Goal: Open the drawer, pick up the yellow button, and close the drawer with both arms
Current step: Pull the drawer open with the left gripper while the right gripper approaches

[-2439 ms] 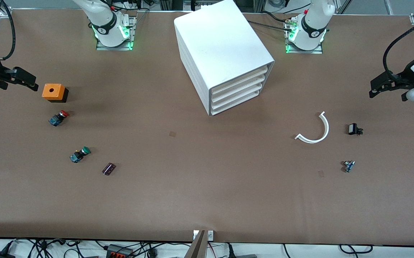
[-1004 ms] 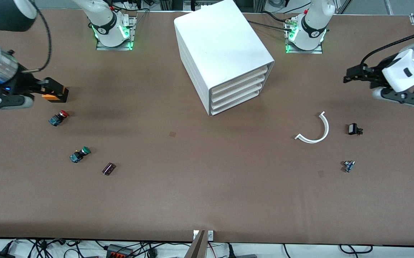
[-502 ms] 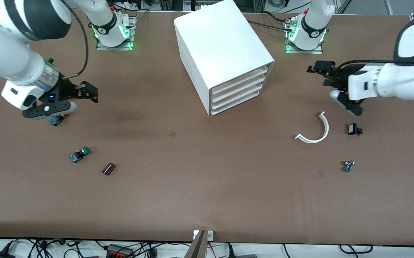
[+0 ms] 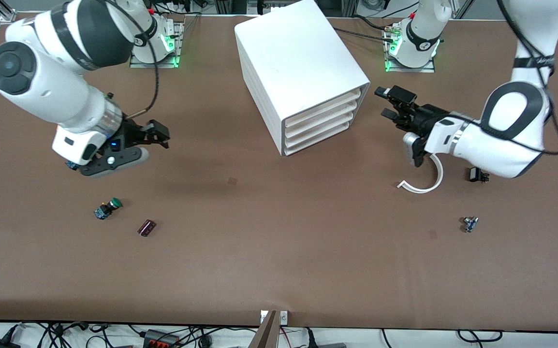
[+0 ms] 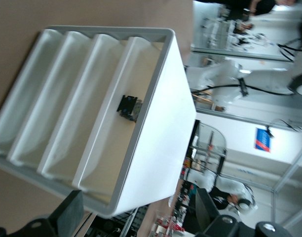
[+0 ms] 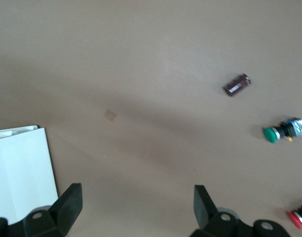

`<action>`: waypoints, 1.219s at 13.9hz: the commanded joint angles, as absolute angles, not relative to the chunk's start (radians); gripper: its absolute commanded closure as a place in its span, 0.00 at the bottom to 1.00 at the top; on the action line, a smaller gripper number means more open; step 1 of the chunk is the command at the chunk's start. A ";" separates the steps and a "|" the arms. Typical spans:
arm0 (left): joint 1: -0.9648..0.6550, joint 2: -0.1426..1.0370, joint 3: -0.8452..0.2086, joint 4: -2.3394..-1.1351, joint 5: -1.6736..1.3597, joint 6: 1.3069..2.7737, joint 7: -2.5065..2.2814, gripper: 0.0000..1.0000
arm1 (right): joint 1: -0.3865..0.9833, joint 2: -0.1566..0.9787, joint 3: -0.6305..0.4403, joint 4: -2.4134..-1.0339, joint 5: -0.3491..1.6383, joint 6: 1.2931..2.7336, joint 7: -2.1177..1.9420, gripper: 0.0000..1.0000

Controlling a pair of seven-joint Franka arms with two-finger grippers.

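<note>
Brown table [image 4: 279, 251]: both jaws spread, empty; right arm [image 4: 61, 92] hides most of red-capped button [image 4: 71, 165].

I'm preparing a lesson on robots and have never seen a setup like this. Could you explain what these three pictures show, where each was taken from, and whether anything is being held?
Two white robot arms work at a brown table. The wide picture looks down from across the table; the other two come from cameras on each arm's wrist. The left claw is beside the front of a white cabinet with four drawers, all shut. The right claw is over bare table. Both claws are open and empty. On the table lie a green-capped button, a small dark part and a curved white strip. The left wrist picture shows something small and dark in the top drawer.
</note>
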State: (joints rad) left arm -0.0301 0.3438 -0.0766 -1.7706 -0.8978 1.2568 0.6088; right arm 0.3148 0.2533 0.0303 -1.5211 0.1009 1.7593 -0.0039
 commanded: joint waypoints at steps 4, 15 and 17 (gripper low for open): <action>-0.018 0.526 -0.100 -1.801 -1.037 1.244 0.853 0.01 | 0.423 0.325 0.025 -1.454 0.113 1.873 0.049 0.00; -0.035 0.646 -0.144 -1.894 -1.144 1.261 1.023 0.20 | 0.491 0.400 0.025 -1.384 0.112 1.939 0.112 0.00; -0.043 0.643 -0.150 -1.917 -1.144 1.287 1.023 0.21 | 0.491 0.400 0.025 -1.384 0.112 1.939 0.112 0.00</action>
